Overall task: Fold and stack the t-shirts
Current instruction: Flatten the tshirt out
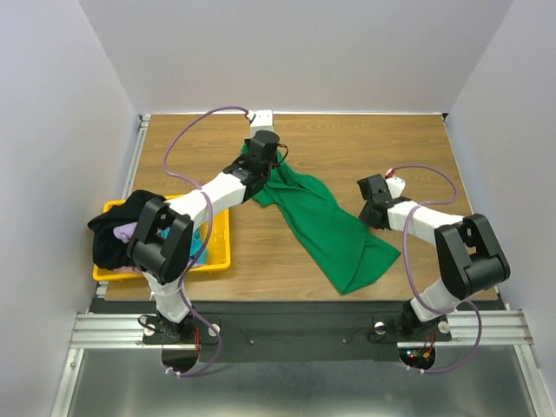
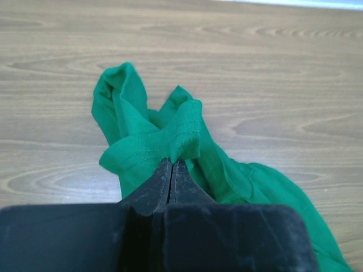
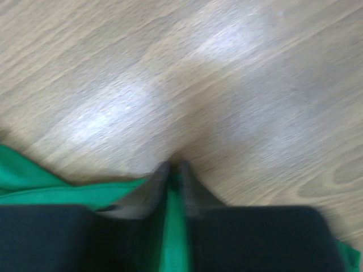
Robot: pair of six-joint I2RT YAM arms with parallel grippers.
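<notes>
At the near left of the wooden surface [image 1: 347,148], a yellow bin [image 1: 222,248] with cloth heaped in it: a black t-shirt [image 1: 111,241] slumped over the left rim, a scrap of pale lavender t-shirt [image 1: 127,232] against it, and a glimpse of teal t-shirt [image 1: 204,234] by the right wall, with much of the heap hidden behind the left arm's elbow. Outside the bin and apart from it, the green t-shirt [image 1: 339,234], rumpled and unfolded on the bare wood. Stretched in a long diagonal band, broad at the near-right end and narrowing toward the far left. At its right edge, the right fingers [image 3: 152,184], drawn narrow with a strip of green cloth pinched between them; blurred in the right wrist view, with only bare wood beyond the tips. Farther back, near the middle of the surface, the left fingers [image 2: 159,184], pressed fully together on a hemmed fold of the same shirt at its narrow far end. Bunched just past those tips, the cloth in loose loops and ridges. That end hangs from the fingers, well above the wood. Beyond it, only plain wood grain out to the far edge.
</notes>
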